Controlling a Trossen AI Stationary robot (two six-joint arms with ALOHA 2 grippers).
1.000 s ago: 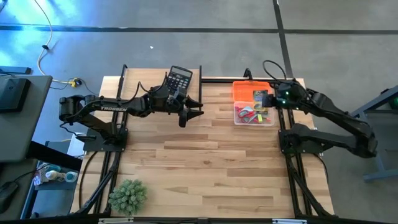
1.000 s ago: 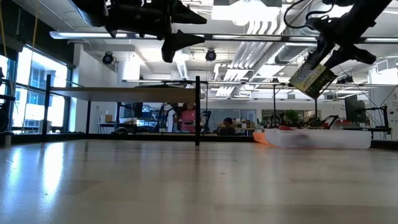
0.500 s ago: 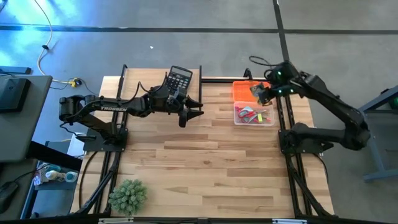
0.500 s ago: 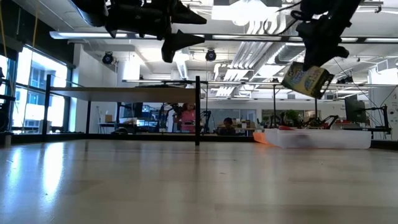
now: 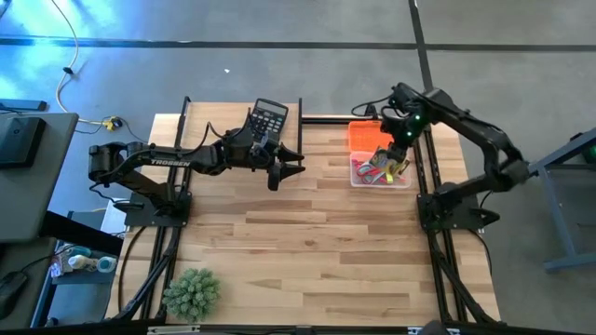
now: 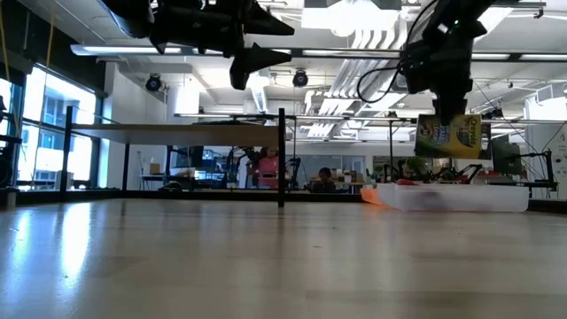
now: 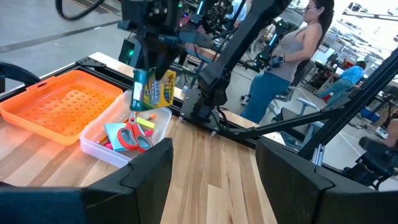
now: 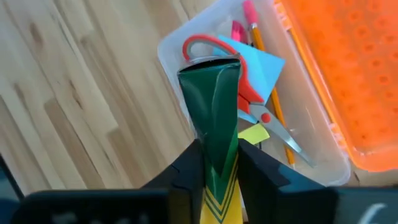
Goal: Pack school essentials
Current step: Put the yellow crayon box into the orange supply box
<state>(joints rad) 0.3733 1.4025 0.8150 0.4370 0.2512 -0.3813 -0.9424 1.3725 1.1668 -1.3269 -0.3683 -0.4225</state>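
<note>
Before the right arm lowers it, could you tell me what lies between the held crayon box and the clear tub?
Nothing: the crayon box hangs above the clear tub, low view.

High view: we look straight down on the whole bench (image 5: 307,233) from well above.
Low view: we sit at bench height, facing level into the room.
Left wrist view: we face the clear bin (image 7: 127,134) from farther off.
Right wrist view: we hang close above that bin (image 8: 205,37) (shared by all four views).

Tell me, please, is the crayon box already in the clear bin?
Not yet: the right gripper holds the crayon box above the clear bin.
</note>
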